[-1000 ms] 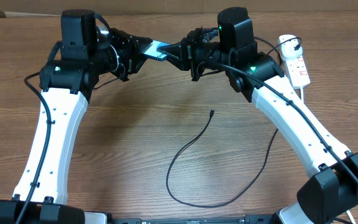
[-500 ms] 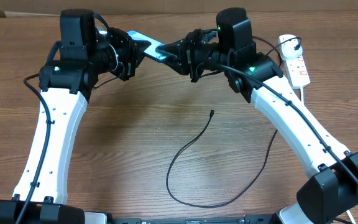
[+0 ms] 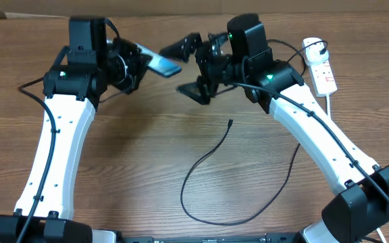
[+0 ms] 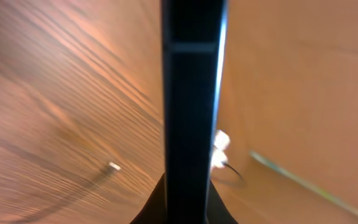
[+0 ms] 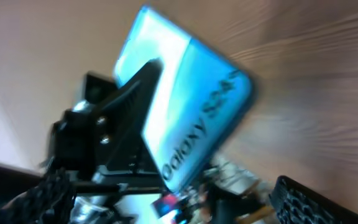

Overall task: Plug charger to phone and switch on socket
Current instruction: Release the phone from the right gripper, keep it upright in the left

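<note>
Overhead view: the left gripper (image 3: 142,61) is clamped on one end of the phone (image 3: 165,66), aloft over the table (image 3: 147,152), the right gripper (image 3: 186,69) gaping empty beside it, so with only 1 end-grip the phone might sag or slip.

Left wrist view: the phone (image 4: 191,112) sits edge-on, a dark smear cut off top and bottom, and a white blob (image 4: 222,140) beside it is too blurred to name. On the right wrist the lettering smears, part of the screen hidden behind the left jaws. Overhead, the charger (image 3: 208,155) slips under the right arm (image 3: 316,128), and the socket (image 3: 319,67) switches are too small to read.
</note>
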Available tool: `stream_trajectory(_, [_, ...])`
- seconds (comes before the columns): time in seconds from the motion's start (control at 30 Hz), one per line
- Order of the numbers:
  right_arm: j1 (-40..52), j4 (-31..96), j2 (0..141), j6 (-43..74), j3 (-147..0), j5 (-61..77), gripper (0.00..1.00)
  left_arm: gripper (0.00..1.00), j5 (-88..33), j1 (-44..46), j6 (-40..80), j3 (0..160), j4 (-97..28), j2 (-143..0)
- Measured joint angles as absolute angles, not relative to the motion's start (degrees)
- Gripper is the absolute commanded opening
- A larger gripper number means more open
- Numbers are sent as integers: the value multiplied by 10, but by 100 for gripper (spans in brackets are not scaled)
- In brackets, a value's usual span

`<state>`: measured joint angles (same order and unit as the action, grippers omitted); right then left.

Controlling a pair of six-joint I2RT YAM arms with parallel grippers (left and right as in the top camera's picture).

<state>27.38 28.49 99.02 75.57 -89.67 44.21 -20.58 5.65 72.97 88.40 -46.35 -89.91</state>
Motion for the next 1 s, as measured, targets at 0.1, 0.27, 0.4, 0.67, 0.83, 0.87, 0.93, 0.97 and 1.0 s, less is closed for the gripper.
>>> stream_trajectory(0.1, [274, 369, 990, 688, -897, 391, 100, 4, -135, 57, 688, 884, -502, -899])
stream_trajectory(0.27, [274, 522, 990, 568, -898, 216, 100, 4, -53, 57, 547, 884, -535, -900])
stream_trajectory(0.4, [274, 595, 990, 523, -892, 77, 100, 4, -31, 57, 420, 884, -592, -911])
stream_trajectory(0.67, [274, 607, 990, 499, -848, -36, 100, 4, -105, 85, 236, 884, -615, -986])
stream_trajectory(0.83, [274, 608, 990, 495, -838, -64, 100, 4, -278, 95, 171, 882, -570, -1027])
stream_trajectory(0.87, [274, 608, 990, 495, -836, -68, 100, 4, -319, 94, 164, 882, -559, -1033])
stream_trajectory(0.93, [272, 607, 990, 495, -831, -73, 100, 4, -379, 88, 156, 882, -547, -1038])
stream_trajectory(0.97, [269, 607, 990, 494, -827, -76, 100, 4, -421, 80, 149, 882, -542, -1039])
stream_trajectory(1.0, [264, 606, 990, 494, -823, -77, 100, 4, -448, 72, 145, 882, -542, -1039])
